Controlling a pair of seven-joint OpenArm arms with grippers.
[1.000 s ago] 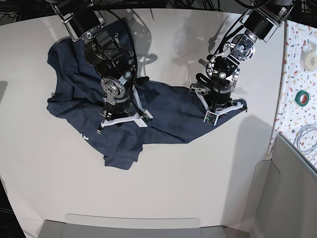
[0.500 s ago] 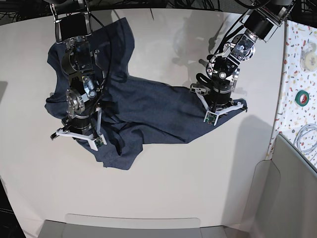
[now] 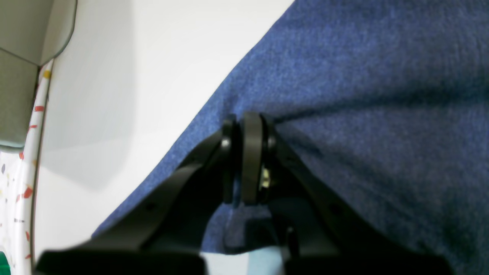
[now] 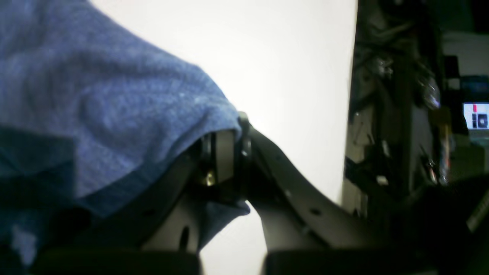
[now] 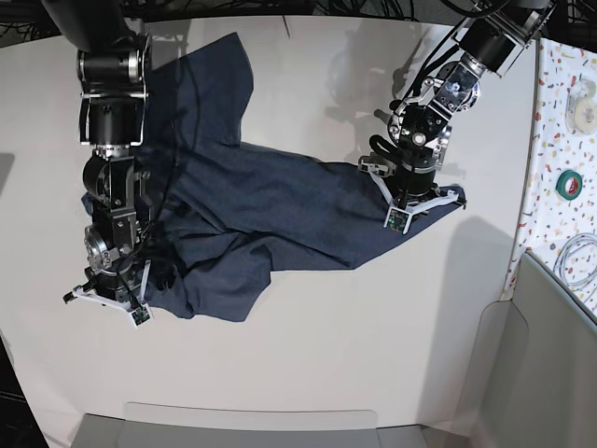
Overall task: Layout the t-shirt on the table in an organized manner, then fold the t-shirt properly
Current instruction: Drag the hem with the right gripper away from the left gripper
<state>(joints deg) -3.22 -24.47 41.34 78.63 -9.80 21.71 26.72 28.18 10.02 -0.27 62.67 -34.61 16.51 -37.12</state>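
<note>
Nearest you, your right gripper (image 5: pixel 110 291) is clamped on the t-shirt (image 5: pixel 270 210) at its lower corner, the jaws pinched tight on a fold of blue cloth that drapes over one finger in the right wrist view. The shirt sprawls rumpled across the table (image 5: pixel 308 345), bunched by that grip and spreading toward the far edge. Farther along, your left gripper (image 5: pixel 415 201) is pinched on the opposite edge of the fabric, pads (image 3: pixel 250 160) closed together with cloth under them.
</note>
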